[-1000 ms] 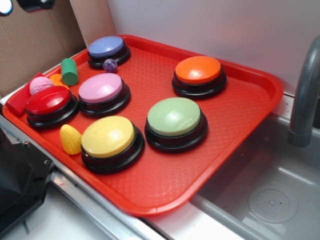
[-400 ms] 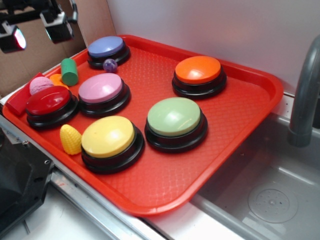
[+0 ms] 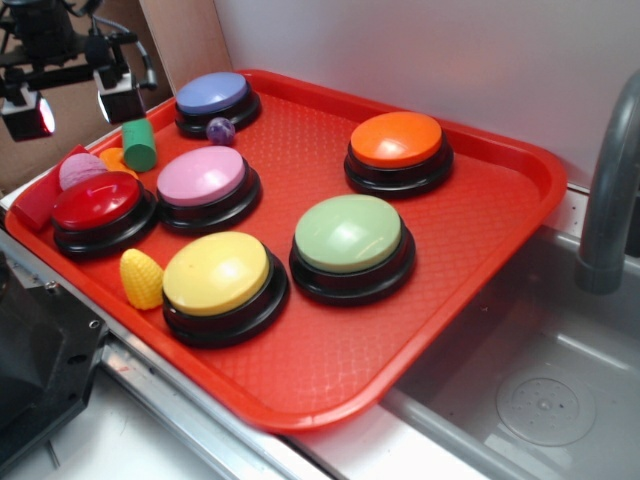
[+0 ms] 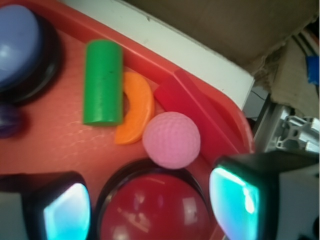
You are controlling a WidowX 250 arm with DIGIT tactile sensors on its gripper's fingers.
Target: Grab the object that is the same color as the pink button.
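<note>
A: Reporting gripper state: jaws spread apart, holding nothing, hovering above the tray's far left corner.

B: Location of the pink ball?

A: On the tray, touching the orange crescent, next to the red block, just behind the red button. The pink button stands right of the red button.

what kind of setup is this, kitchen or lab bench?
Likely a toy kitchen mock-up in a lab: a grey sink basin with a faucet, cardboard backing, and a red tray of push buttons and small toys beside the sink.
</note>
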